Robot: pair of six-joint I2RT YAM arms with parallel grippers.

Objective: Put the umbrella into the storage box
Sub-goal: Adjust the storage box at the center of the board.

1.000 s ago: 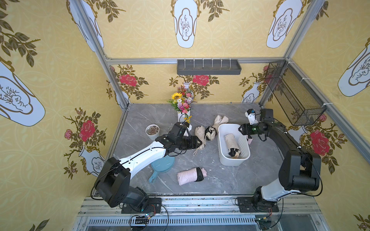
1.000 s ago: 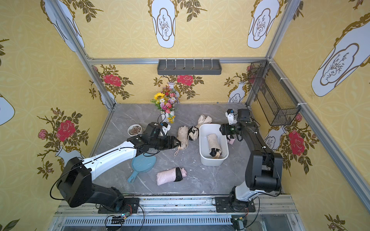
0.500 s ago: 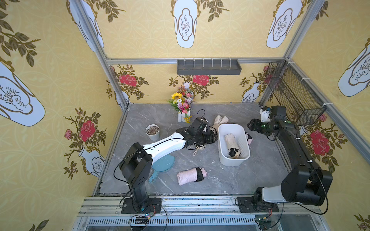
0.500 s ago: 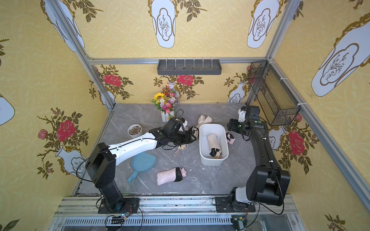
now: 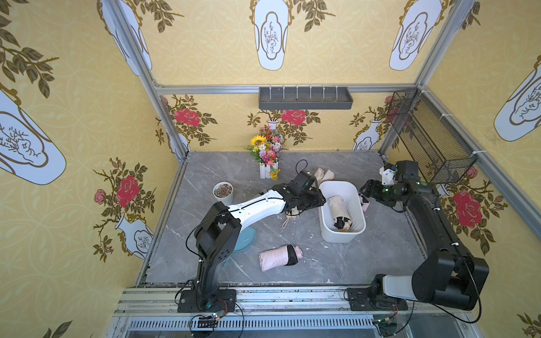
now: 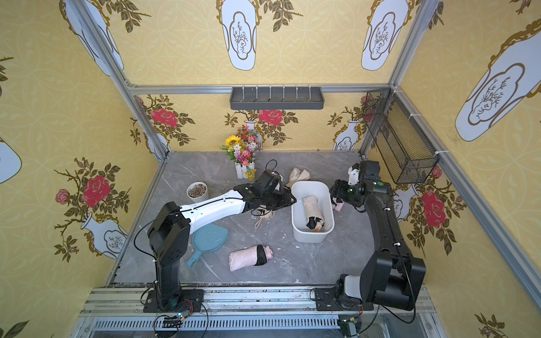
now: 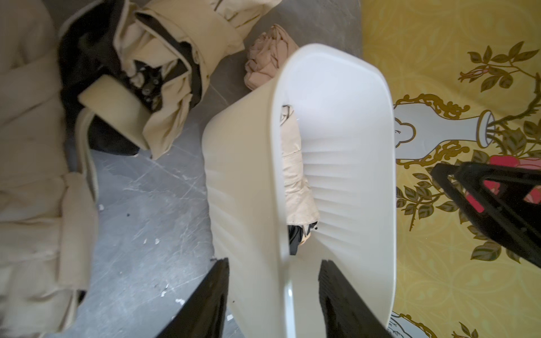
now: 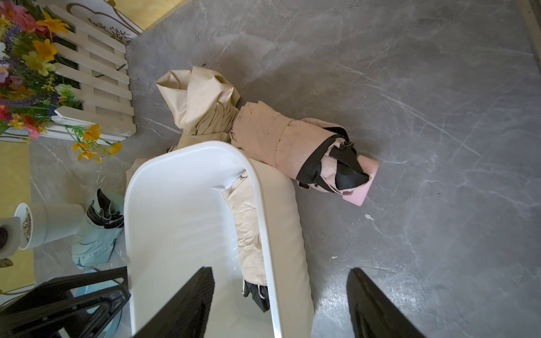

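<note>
you are watching a left gripper (image 7: 275,262) that has stopped working over the loose umbrellas. across the last second it has been swinging off them, and it is now straddling one long wall of the storage box (image 7: 243,204). its jaws are narrowing and standing about half parted. one finger is hugging the outside of the wall, and the other is hanging inside with a gap showing, so they are not pinching anything yet.

just outside the outer finger a beige umbrella (image 7: 35,175) is lying on the table (image 7: 146,204), untouched. just past the inner finger the umbrella (image 7: 295,181) is lying lengthways on the box floor, below the rim, with its black end nearer the jaws.

further across, the right gripper (image 8: 281,269) has been drawing away and coming back. it is now straddling the opposite wall with its jaws standing wide, one finger over the box interior and one over bare table, holding nothing. beyond its outer finger a pinkish umbrella (image 8: 292,146) is lying just beside the box's far corner.

to my eye, one umbrella is already sitting stowed, and both arms are turning from the umbrellas to the box itself, probably steadying or shifting it. if you are letting the left jaws close, be watching for the light box tipping or sliding.
</note>
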